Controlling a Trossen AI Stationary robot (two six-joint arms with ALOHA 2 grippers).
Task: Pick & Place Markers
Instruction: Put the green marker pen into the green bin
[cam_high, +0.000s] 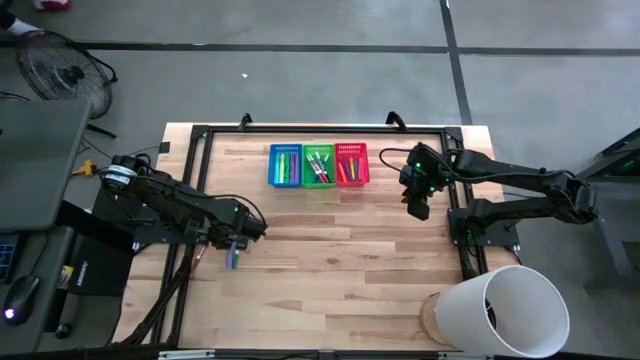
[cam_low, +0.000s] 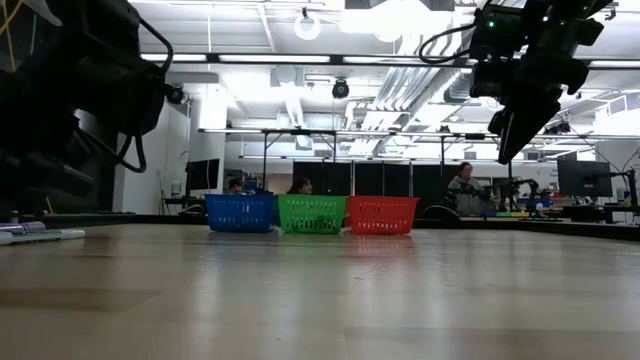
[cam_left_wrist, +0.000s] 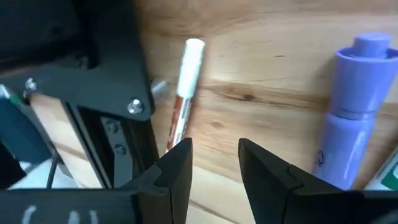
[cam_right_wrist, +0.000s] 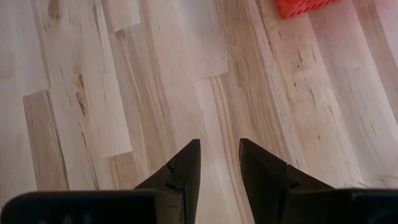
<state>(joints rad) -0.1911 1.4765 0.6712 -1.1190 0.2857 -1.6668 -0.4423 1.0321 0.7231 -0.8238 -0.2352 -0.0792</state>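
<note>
Left wrist view: frame bar (cam_left_wrist: 93, 93) beside red marker (cam_left_wrist: 184, 93)

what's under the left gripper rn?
Bare wood between the open fingers of the left gripper, nothing held. A red-and-white marker lies just beside it, a purple marker on the other side. The table beneath the arm itself is hidden.

No readable text anywhere. Red-and-white marker (cam_left_wrist: 184, 93) has print on its barrel, too blurred to read. Purple marker (cam_left_wrist: 350, 112) shows a dark mark low on its barrel, illegible. Black plate (cam_high: 88, 268) at the left table edge carries a small white marking, too small to read. Baskets (cam_low: 311, 213), table (cam_high: 340, 270): no labels, numbers or signs visible.
</note>
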